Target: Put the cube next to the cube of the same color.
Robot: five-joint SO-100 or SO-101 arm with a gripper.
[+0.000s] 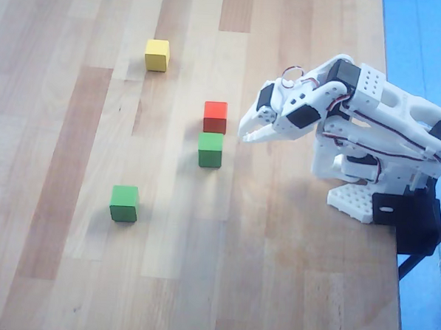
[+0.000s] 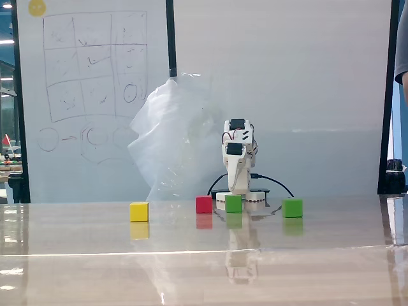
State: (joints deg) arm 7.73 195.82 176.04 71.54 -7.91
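The white robot arm (image 1: 370, 136) stands at the right edge of the wooden table (image 1: 67, 275) in the overhead view, folded low, with its gripper (image 1: 246, 134) pointing to the left. The gripper holds nothing. Its two finger tips seem to lie close together, but I cannot tell for sure if it is released or clenched.

The duller green cube (image 1: 210, 150) lies on the table just to the left of the gripper tip, not touching it. Directly above it in the overhead view sits the red cube (image 1: 215, 117), very near, with only a thin gap or perhaps contact between them. The brighter green cube (image 1: 124, 203) rests lower and further left, well apart from the duller one. The yellow cube (image 1: 157, 55) is near the top of the overhead view, far from the others.

In the fixed view the four cubes stand in a row in front of the arm: yellow (image 2: 139, 211) at the left, then red (image 2: 203, 204), then the duller green (image 2: 233, 203) just before the gripper (image 2: 237, 185), and the brighter green (image 2: 292, 208) at the right. Behind the arm there is a whiteboard (image 2: 89, 95) with drawings and a crumpled clear plastic bag (image 2: 172, 140).
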